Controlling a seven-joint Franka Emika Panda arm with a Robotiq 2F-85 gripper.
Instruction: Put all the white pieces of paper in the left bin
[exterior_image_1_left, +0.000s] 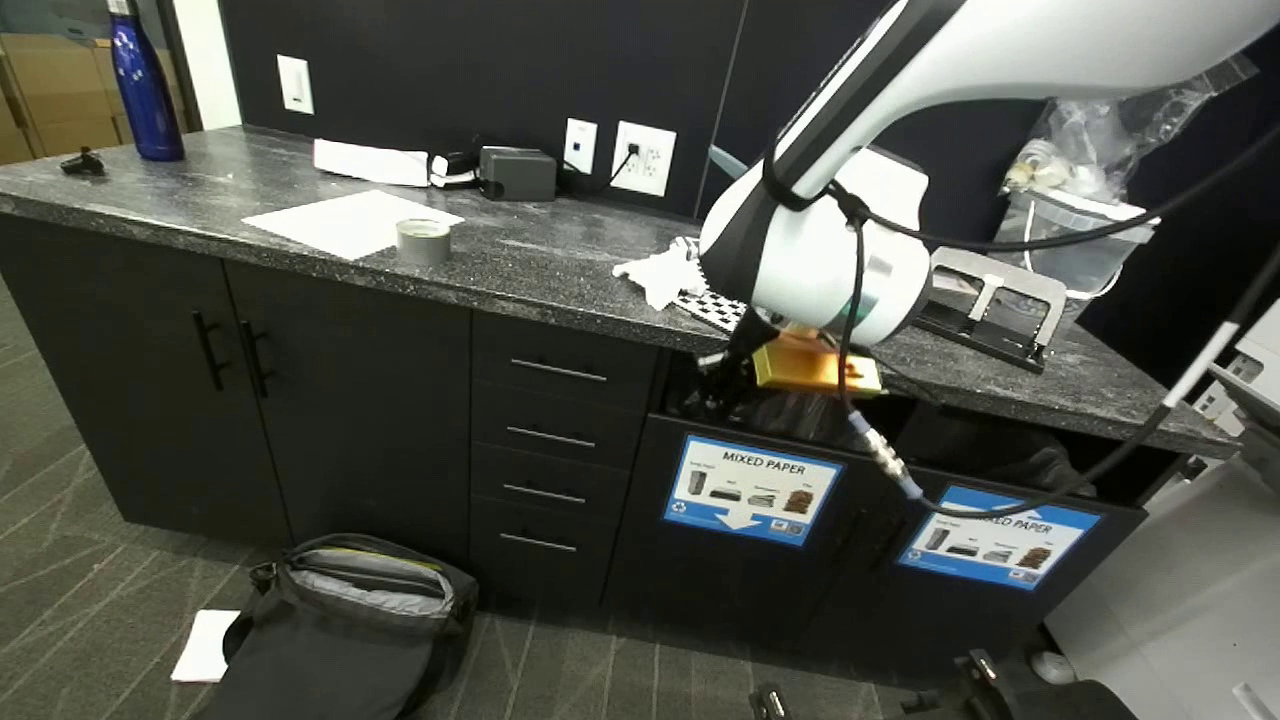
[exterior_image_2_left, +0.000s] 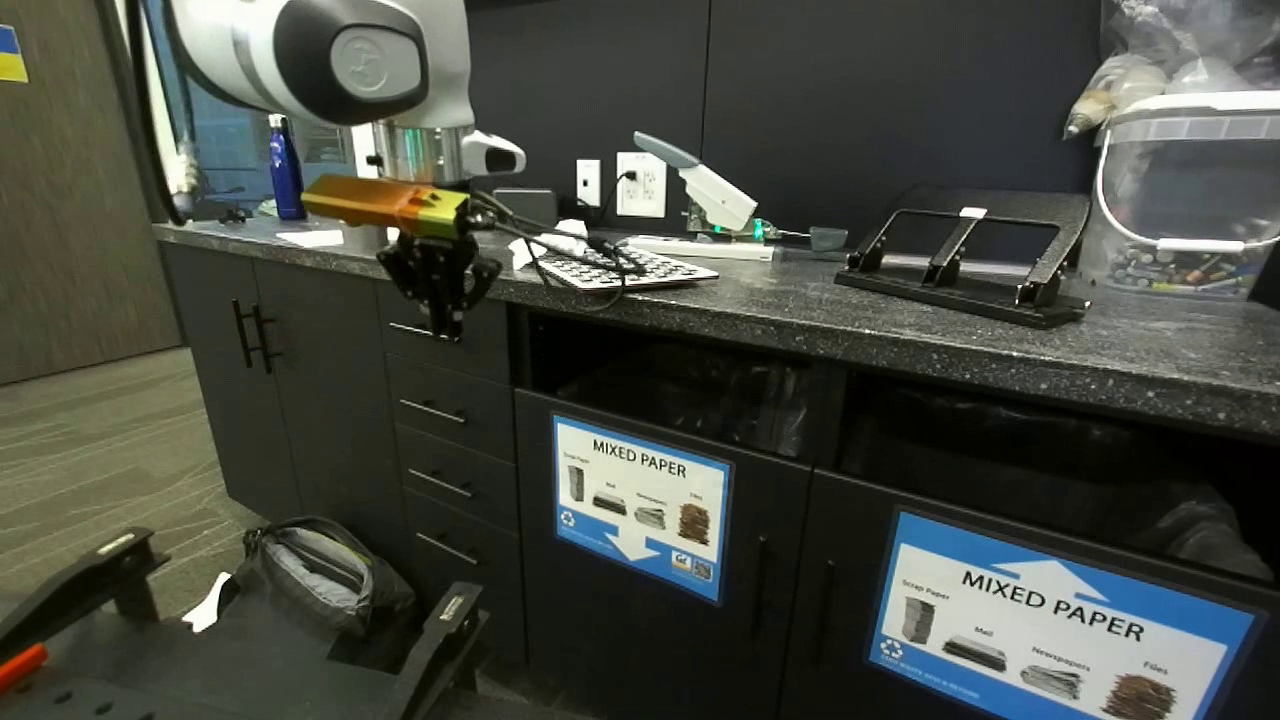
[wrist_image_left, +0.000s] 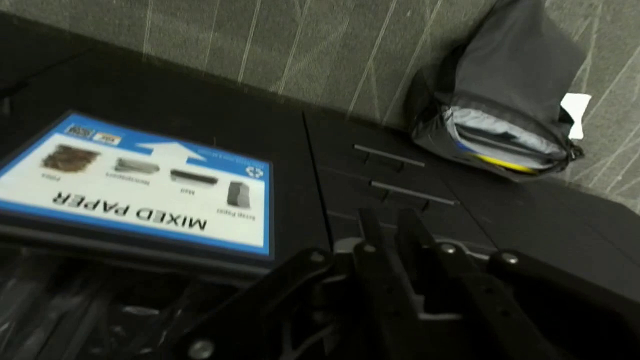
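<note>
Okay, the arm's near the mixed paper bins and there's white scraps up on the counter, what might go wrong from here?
The white scraps lie right by the checkered mat, so a low grab might drag the mat along.
The left bin opens through a gap under the counter, so scraps let go too far forward might fall outside.
In an exterior view, a cable loops below the counter edge; it could snag when the claw lifts.

Bench (exterior_image_1_left: 560, 275): dark speckled top
Blue bottle (exterior_image_1_left: 147, 92): upright
White sheet (exterior_image_1_left: 335, 222): lying flat, grey roll (exterior_image_1_left: 423, 250) at its edge
Checkered mat (exterior_image_2_left: 672, 270): near the front edge, crumpled white pieces of paper (exterior_image_1_left: 660, 277) at one end
Black stand (exterior_image_2_left: 955, 293): just beside clear bucket (exterior_image_2_left: 1190, 200)
Floor (exterior_image_1_left: 560, 670): grey carpet, dark bag (exterior_image_1_left: 340, 640), second sheet (exterior_image_1_left: 203, 647) beside it
</note>
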